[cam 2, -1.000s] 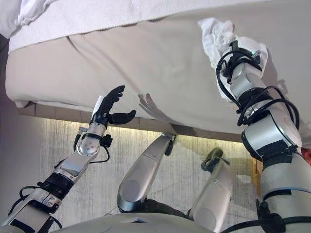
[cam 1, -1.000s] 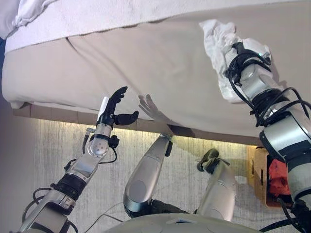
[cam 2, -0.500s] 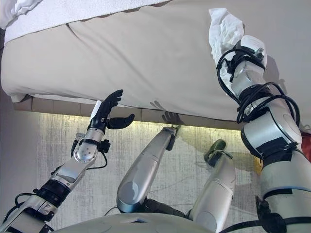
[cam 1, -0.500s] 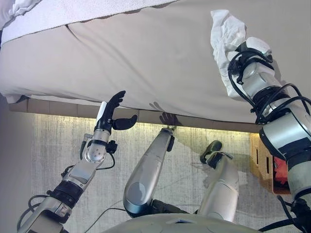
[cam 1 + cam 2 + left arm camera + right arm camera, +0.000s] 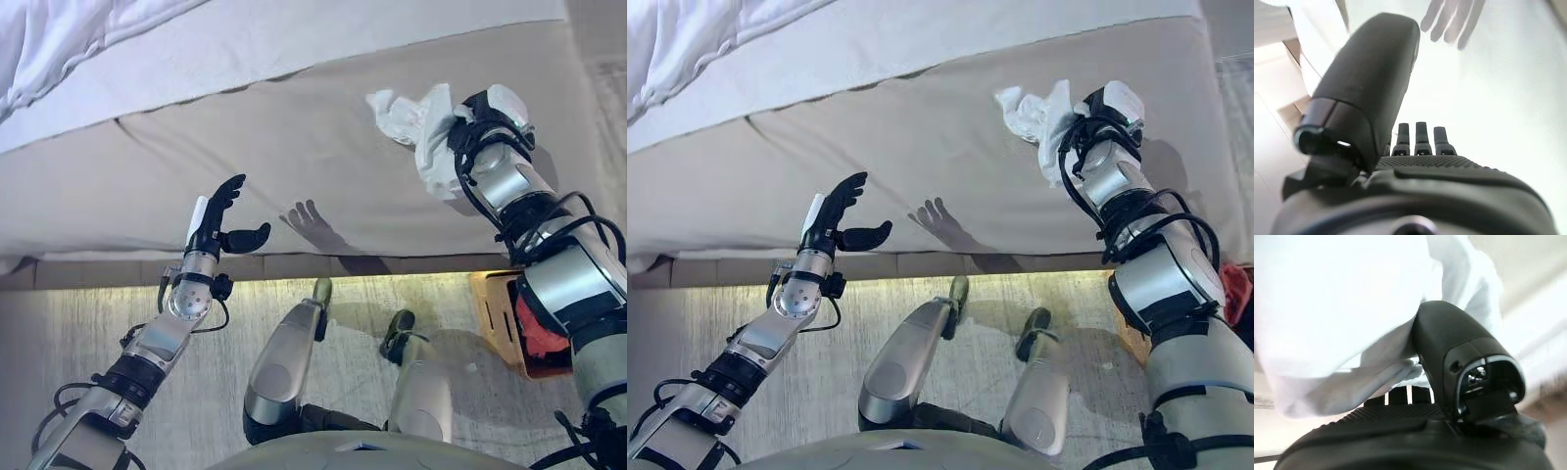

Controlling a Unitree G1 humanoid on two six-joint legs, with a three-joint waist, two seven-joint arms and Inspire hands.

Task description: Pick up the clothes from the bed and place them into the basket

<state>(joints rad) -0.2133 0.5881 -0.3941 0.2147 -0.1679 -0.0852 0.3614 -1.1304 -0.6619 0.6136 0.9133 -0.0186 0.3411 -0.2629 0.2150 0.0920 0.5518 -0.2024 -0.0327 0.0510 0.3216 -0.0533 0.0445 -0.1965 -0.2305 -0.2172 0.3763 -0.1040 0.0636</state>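
Right robot hand [image 5: 487, 110] swung left clutching one white cloth [image 5: 419, 125]; left robot hand [image 5: 221, 220] open.

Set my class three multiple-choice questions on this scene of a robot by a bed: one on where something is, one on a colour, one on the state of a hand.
1. Where is the basket?
A. on the floor by the bed's edge
B. on the bed
C. in the left hand

2. What colour is the cloth held by the right hand?
A. red
B. white
C. black

3. How is the left hand?
A. curled round cloth
B. pressed flat on the floor
C. open, holding nothing

Answers: 1 A, it stands below the mattress edge; 2 B, the bunched fabric is white; 3 C, straight fingers, nothing between them.
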